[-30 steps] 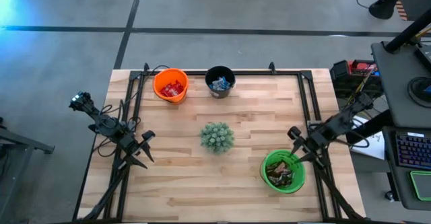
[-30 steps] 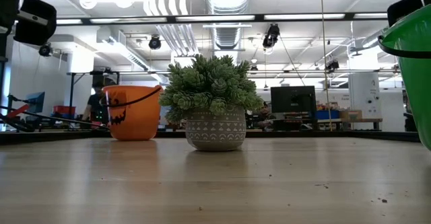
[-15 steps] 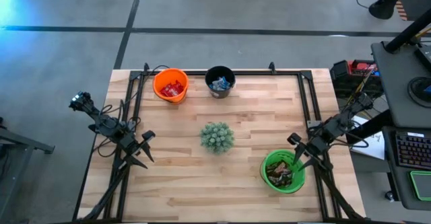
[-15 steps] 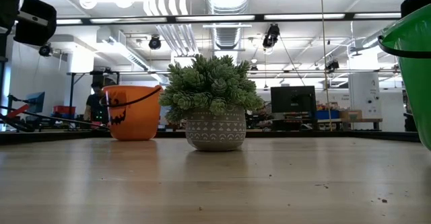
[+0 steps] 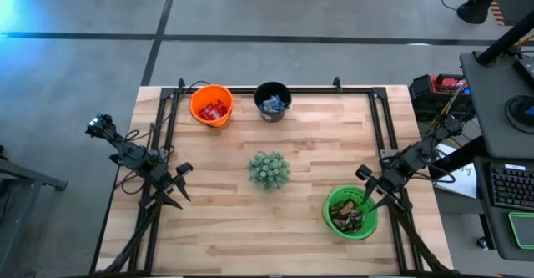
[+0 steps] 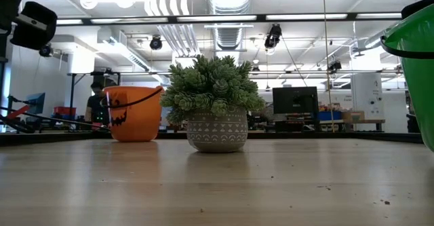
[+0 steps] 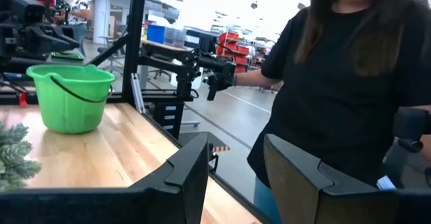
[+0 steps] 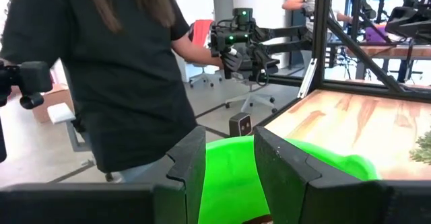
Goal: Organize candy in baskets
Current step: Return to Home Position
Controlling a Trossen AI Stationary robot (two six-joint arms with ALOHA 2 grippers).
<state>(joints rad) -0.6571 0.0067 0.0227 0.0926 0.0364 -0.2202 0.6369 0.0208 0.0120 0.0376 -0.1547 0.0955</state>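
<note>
On the pale wooden plank table [image 5: 267,228], the bright green plastic bucket [image 5: 350,213], orange plastic bucket [image 5: 211,105] and black plastic bucket [image 5: 272,100] hold the shiny wrapped candy bars [image 5: 213,109]. The right gripper [image 8: 229,143], fingers apart and empty, hovers just beside the green rim; it should rise clear before swinging home. The left gripper [image 7: 236,144], likewise spread, waits at the table's left edge.

My left arm [image 5: 138,157] and right arm [image 5: 409,163] are dark, thin and jointed, with black cables looping alongside. The left jaws' fingers [image 7: 192,177] and the right jaws' fingers [image 8: 187,163] are flat matte black, with stepped, angular inner edges.
</note>
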